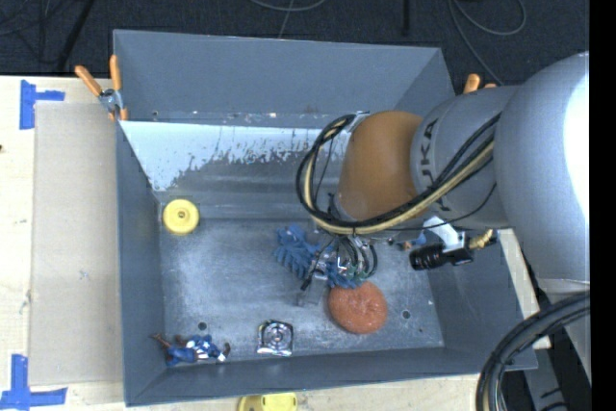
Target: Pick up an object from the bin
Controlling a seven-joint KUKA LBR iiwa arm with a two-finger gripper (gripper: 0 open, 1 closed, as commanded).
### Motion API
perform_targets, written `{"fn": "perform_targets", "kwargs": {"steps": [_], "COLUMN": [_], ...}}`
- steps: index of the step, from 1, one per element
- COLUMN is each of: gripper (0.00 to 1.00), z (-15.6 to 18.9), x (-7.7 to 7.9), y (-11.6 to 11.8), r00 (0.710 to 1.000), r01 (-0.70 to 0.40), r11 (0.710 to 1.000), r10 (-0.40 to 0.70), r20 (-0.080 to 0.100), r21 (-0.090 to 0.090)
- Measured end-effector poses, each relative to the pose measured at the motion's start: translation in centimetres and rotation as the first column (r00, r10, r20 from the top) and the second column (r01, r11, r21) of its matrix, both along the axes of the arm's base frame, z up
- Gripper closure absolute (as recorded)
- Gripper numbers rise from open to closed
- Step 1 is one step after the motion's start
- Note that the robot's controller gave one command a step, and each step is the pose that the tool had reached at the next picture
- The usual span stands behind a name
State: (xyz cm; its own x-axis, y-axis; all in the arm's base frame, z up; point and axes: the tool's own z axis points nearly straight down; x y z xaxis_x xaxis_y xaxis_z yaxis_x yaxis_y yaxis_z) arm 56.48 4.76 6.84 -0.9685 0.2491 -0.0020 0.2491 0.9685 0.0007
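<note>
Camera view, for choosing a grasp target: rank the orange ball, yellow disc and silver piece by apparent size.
1. orange ball, clearly the largest.
2. yellow disc and silver piece: these look about alike, so I would not rank one above the other.

single camera above bin [135,207], angled down; arm [539,159] enters from right.

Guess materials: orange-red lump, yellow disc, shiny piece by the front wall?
Orange-red lump: likely foam or sponge, matte, with a rough mottled surface. Yellow disc: probably plastic, smooth, even colour. Shiny piece: looks metal, with bright reflective glints; could be chromed plastic.
</note>
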Motion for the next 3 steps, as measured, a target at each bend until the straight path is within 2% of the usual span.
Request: {"fn": "perform_targets", "kwargs": {"steps": [1,2,3], "gripper": [1.0,1.0,1.0], "z": [0.27,0.27,0.8], "x": [-0.9,-0.9,-1.09], "y": [0.1,0.09,0.08], "r00": [1.0,1.0,1.0], "r01": [0.016,0.016,0.016], "r11": [1.0,1.0,1.0], "r10": [-0.016,-0.016,-0.016], "r20": [0.003,0.003,-0.004], "r21": [0.002,0.002,0.002]}}
